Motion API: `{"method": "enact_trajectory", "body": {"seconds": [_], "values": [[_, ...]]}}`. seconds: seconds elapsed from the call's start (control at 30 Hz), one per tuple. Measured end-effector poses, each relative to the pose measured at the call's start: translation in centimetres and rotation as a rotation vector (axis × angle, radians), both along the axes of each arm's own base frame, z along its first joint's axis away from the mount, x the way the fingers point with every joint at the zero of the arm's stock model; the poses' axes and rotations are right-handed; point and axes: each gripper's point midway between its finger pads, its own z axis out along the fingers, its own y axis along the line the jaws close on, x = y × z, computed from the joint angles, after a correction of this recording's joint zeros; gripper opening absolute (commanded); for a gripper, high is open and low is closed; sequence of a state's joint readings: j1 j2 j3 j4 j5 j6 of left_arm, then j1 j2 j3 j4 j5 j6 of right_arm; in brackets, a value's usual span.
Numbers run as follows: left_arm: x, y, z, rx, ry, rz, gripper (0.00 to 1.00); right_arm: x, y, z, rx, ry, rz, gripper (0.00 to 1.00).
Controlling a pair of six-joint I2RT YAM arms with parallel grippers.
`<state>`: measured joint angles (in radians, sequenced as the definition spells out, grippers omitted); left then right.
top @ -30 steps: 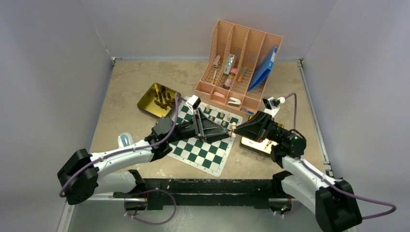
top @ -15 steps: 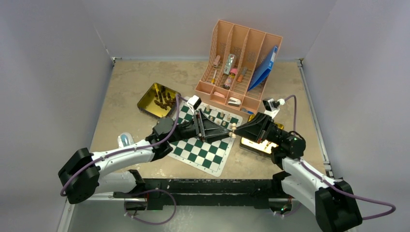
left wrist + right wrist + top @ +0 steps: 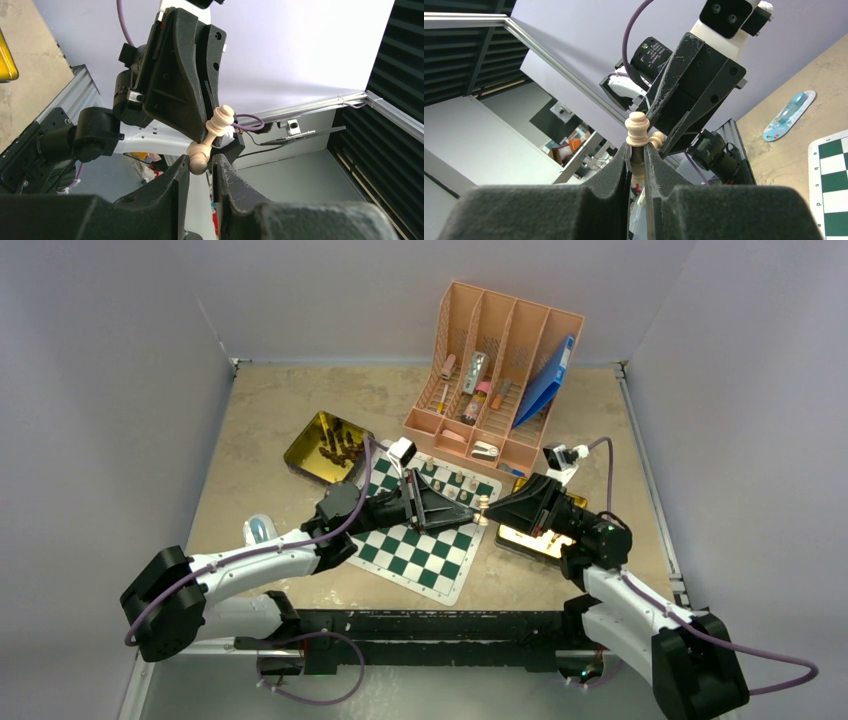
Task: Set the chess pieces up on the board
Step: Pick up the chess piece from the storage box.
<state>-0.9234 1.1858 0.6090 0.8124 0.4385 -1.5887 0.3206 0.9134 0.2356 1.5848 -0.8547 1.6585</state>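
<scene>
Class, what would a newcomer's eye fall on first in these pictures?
A pale tan wooden chess piece hangs in mid-air between two black tools: the right tool clamps it, the left tool flanks its base, near the right edge of the green-and-white checked board. Behind stands a pink slotted desk organiser.

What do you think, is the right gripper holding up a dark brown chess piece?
No. The right gripper is holding up a pale tan chess piece, not a dark brown one; the right wrist view shows it.
</scene>
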Motion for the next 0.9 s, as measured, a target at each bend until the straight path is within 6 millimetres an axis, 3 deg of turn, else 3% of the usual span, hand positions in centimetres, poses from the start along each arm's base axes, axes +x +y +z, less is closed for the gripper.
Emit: {"method": "enact_trajectory", "body": {"seconds": [0.2, 0.33, 0.47, 0.6, 0.7, 0.8, 0.9], "values": [[0.0, 0.0, -0.8, 0.037, -0.005, 0.006, 0.02, -0.1, 0.0, -0.5, -0.005, 0.011, 0.001, 0.05], [0.2, 0.4, -1.5, 0.109, -0.061, 0.049, 0.00, -0.4, -0.1, -1.1, -0.012, 0.012, -0.001, 0.04], [1.7, 1.4, -1.0, 0.220, -0.193, 0.173, 0.00, -0.9, -0.2, -2.0, -0.026, -0.009, -0.008, 0.04], [4.4, 2.8, 0.5, 0.370, -0.369, 0.340, 0.00, -2.3, -0.4, -2.2, -0.045, -0.132, -0.026, 0.04], [7.1, 4.1, 0.4, 0.535, -0.504, 0.464, 0.00, -3.5, -0.7, -1.6, -0.049, -0.299, -0.067, 0.05], [10.5, 5.3, -2.0, 0.748, -0.580, 0.562, 0.00, -3.6, -0.8, -0.7, -0.085, -0.423, -0.134, 0.06], [14.8, 6.7, -6.9, 0.991, -0.587, 0.594, 0.00, -2.2, -0.8, 1.2, -0.155, -0.513, -0.241, 0.07]]}}
